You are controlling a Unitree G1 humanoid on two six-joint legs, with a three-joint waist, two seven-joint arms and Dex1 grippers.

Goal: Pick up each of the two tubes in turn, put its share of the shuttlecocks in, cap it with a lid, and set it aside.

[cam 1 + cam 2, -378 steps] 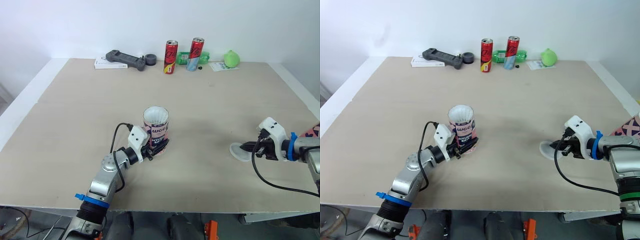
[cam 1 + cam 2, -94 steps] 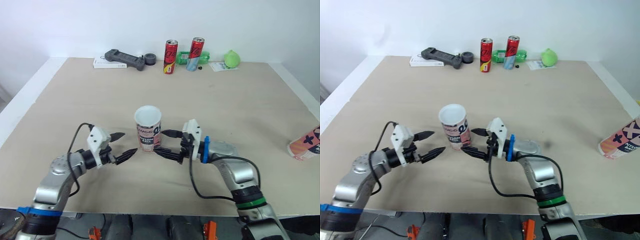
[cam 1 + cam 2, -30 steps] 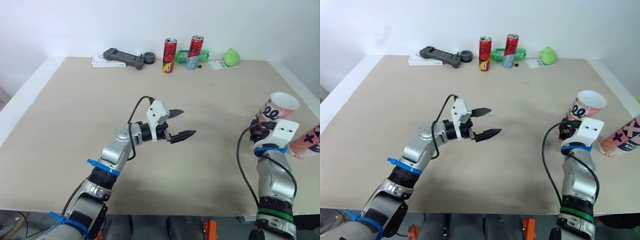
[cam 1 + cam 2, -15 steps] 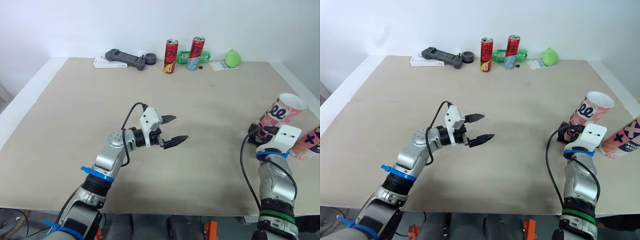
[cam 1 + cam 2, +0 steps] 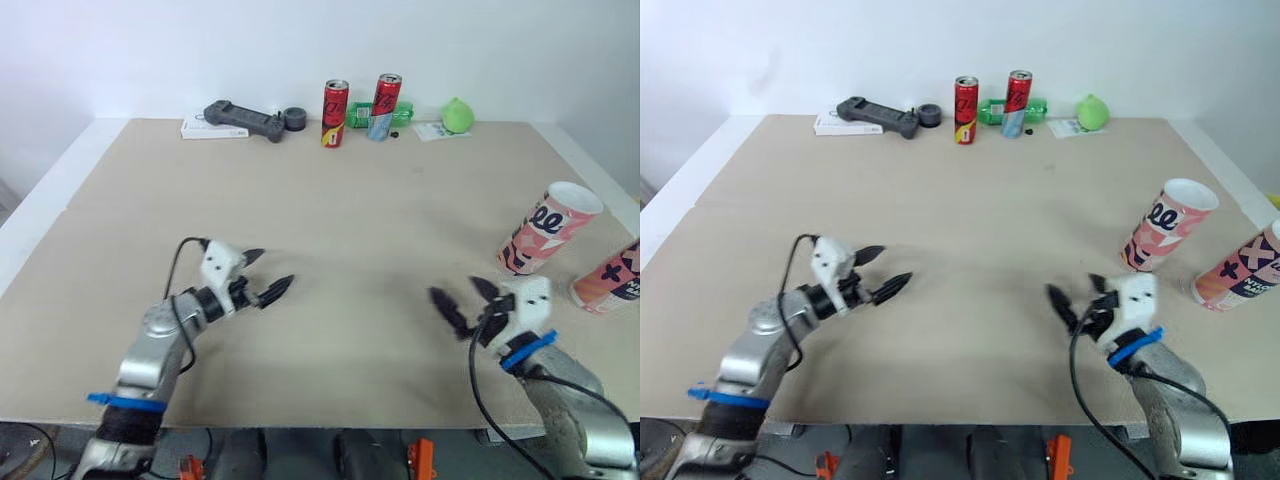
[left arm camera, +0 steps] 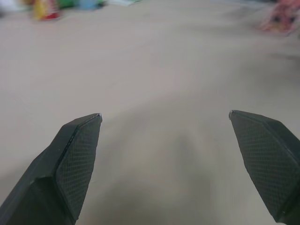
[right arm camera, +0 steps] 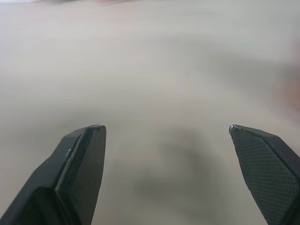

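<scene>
A pink patterned tube (image 5: 548, 228) with a white top stands on the table at the right. A second pink tube (image 5: 608, 282) is beside it at the right edge, partly cut off. My right gripper (image 5: 458, 294) hovers low over bare table, left of and nearer than the two tubes, open with nothing between its fingers (image 7: 79, 159). My left gripper (image 5: 270, 272) is over the front left of the table, open and empty too, its fingers (image 6: 70, 154) spread wide over bare wood. From the left wrist, a tube (image 6: 281, 18) is a distant pink blur.
Along the back edge stand two red cans (image 5: 335, 100) (image 5: 385, 94), a green bottle (image 5: 365, 108) lying behind them, a green ball (image 5: 457, 115), and a black device (image 5: 245, 118) on a white box. The beige tabletop (image 5: 330, 200) spreads between the arms.
My right gripper has opened and let go of the white-topped tube, which now stands at the right. That arm drew back toward the front. The left arm pulled back to the left.
</scene>
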